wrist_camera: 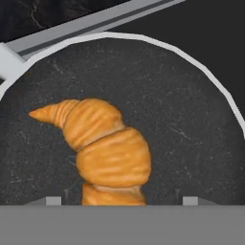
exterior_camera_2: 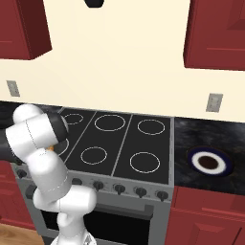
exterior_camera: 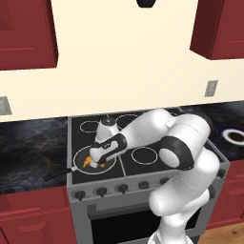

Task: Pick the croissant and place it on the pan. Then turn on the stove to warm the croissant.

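Closest to the hand camera, the croissant (wrist_camera: 107, 150) is seen lying on the pan (wrist_camera: 191, 139), which sits on the front-left burner of the stove (exterior_camera: 143, 138). Placement is judged done; the knob is yet to be turned. Its long axis is seen running from the view's bottom to a tip pointing upper left. The gripper (wrist_camera: 117, 201) is spread wide around it, gripping nothing.
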You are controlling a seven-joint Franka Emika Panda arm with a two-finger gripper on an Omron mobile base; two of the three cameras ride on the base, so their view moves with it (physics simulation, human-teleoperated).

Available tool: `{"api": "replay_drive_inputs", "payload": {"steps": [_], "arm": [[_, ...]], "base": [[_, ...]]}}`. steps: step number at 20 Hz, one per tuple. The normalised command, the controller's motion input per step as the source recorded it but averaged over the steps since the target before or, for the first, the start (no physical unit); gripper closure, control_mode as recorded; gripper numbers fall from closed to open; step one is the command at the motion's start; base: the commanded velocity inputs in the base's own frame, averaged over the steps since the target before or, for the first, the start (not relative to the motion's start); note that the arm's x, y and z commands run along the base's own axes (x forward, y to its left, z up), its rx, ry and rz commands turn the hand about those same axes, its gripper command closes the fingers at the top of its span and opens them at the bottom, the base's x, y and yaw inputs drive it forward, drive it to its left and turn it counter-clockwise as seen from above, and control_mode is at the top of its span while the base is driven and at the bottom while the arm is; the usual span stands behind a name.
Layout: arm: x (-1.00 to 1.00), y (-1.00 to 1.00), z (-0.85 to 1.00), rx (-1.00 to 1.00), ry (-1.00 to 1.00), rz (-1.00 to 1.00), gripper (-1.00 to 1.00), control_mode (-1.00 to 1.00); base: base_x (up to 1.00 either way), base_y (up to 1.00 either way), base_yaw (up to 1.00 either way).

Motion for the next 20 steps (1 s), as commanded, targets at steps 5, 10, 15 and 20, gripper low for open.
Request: {"api": "replay_drive_inputs", "payload": {"steps": [5, 10, 15, 20], "arm": [[-0.06, 0.0, 0.19, 0.0, -0.17, 0.0, -1.0, -1.0], [-0.4, 0.05, 0.5, 0.0, -0.23, 0.0, -1.0, -1.0], [-0.74, 0.18, 0.42, 0.0, -0.12, 0.0, -1.0, -1.0], [-0.71, 0.18, 0.46, -0.01, -0.02, 0.01, -1.0, -1.0]], "base": [[0.0, 0.0, 0.0], [0.0, 0.0, 0.0], [0.0, 0.0, 0.0], [0.0, 0.0, 0.0]]}}
